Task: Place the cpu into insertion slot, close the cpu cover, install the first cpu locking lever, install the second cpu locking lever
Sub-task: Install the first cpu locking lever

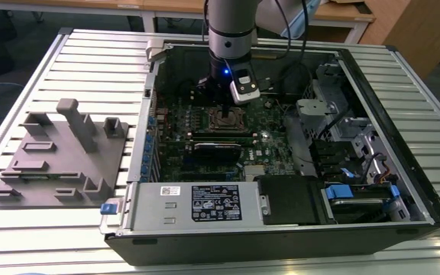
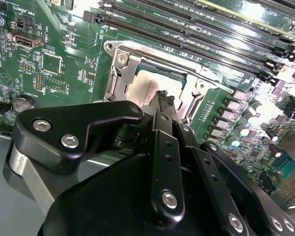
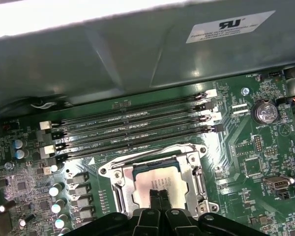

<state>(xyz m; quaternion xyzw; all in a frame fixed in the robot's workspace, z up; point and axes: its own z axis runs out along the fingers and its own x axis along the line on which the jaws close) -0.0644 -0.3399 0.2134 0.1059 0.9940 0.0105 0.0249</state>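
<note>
Here my claw (image 3: 156,195), fingers pressed together, hangs over the cpu (image 3: 155,183) seated in the insertion slot (image 2: 160,81) of the motherboard (image 3: 246,147); the cpu cover (image 3: 194,169) appears closed around it, though I cannot confirm contact.

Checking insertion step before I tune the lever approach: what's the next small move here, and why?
Probably a short straight lift of the gripper. In both wrist views its closed tips sit on or just above the cpu, which lies seated in the socket with the cpu cover apparently flat around it. Any sideways motion from this height risks scraping the chip or catching the frame.
</note>
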